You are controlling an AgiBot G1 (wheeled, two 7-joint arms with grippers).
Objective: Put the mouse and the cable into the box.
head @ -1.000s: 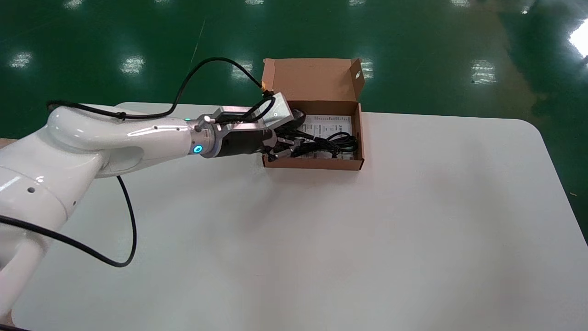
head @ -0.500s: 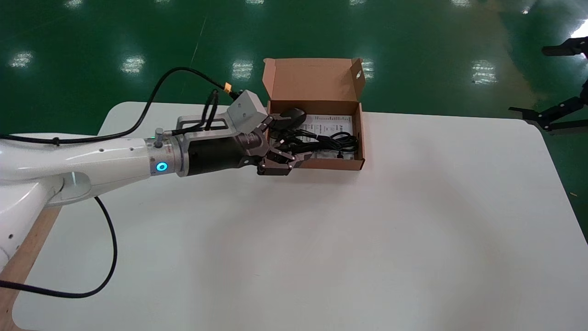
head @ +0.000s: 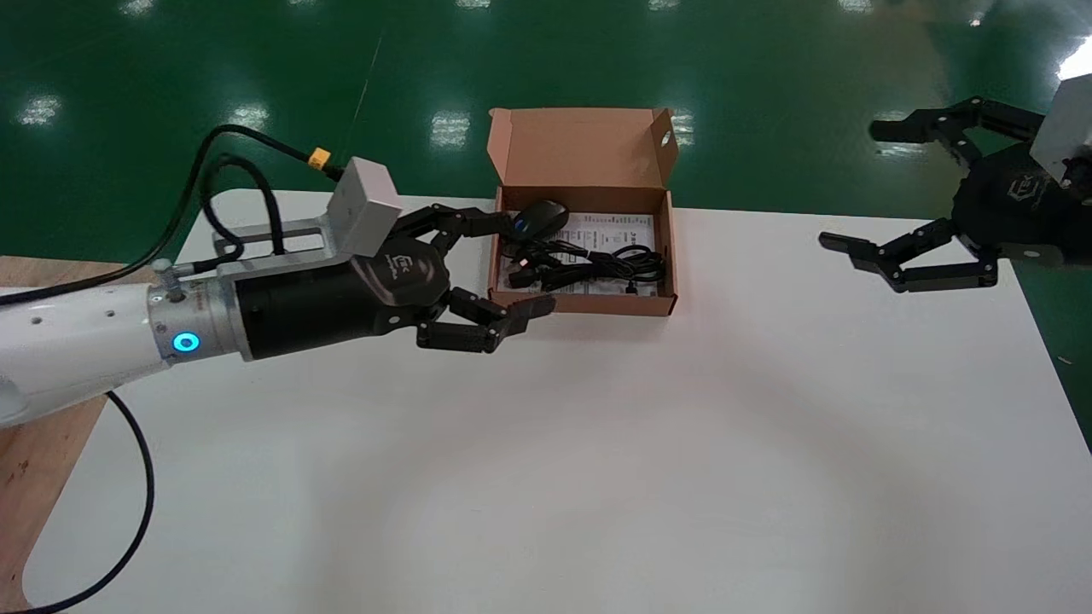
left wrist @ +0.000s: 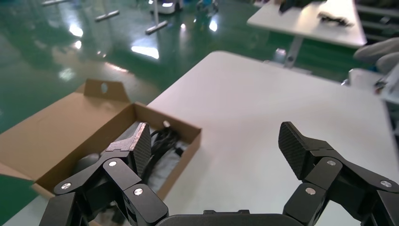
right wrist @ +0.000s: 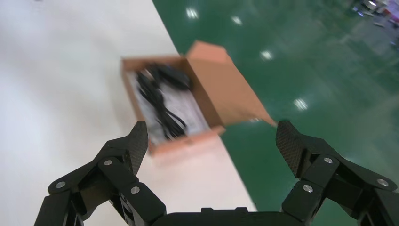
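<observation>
Bench (head: 597, 443) bare in the foreground. L gripper (head: 516, 264) hovers high just beside the box's left wall, jaws spread wide, holding nothing; lower finger sits close to the front-left corner, but well above it.

Box (head: 589, 303) stands at the bench's far edge. Cable (head: 597, 264) is bundled inside on a printed leaflet (head: 618, 228), loops look below the rim. Mouse (head: 537, 219) is inside too, in the back-left corner. R gripper (head: 862, 186) hangs off the far right edge of the bench, well apart from the box, jaws also wide, empty. Lid (head: 580, 145) stands upright at the back.

My read: both items are in, so what's left is clearing the L arm. I'd back it straight away from the wall w/ jaws kept wide and no sideways sweep, so the corner isn't nudged and no cable loop gets dragged out.
</observation>
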